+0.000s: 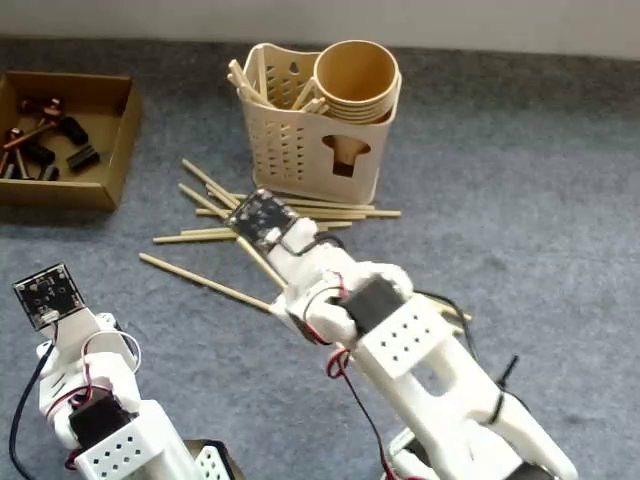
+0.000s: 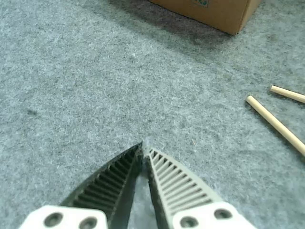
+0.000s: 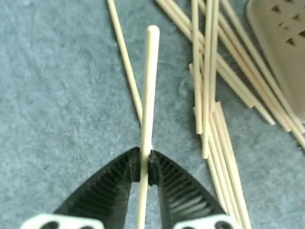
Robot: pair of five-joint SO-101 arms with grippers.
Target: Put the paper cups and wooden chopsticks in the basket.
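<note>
Much of the job is looking done: the basket [image 1: 300, 150], standing ahead of the right arm's jaws beyond the loose sticks, is already holding the stacked paper cups [image 1: 357, 75] and a few upright chopsticks [image 1: 250, 80]. A loose pile [image 3: 208, 71] is lying just beside and ahead of those jaws. They are clenching one chopstick [image 3: 150, 86] near its middle, leaving about half of its length jutting forward past their tips.

With such a long overhang, I would be lifting slowly. The stick probably needs tilting upright before it nears the basket, then lowering into the compartment beside the cups, so the tip is not catching the rim.

Grey felt is covering the tabletop [image 1: 540, 180], likely giving sticks little roll. A cardboard box [image 1: 110, 150] of small parts is sitting far ahead of the left arm's jaws, which are resting closed on nothing over bare felt.
</note>
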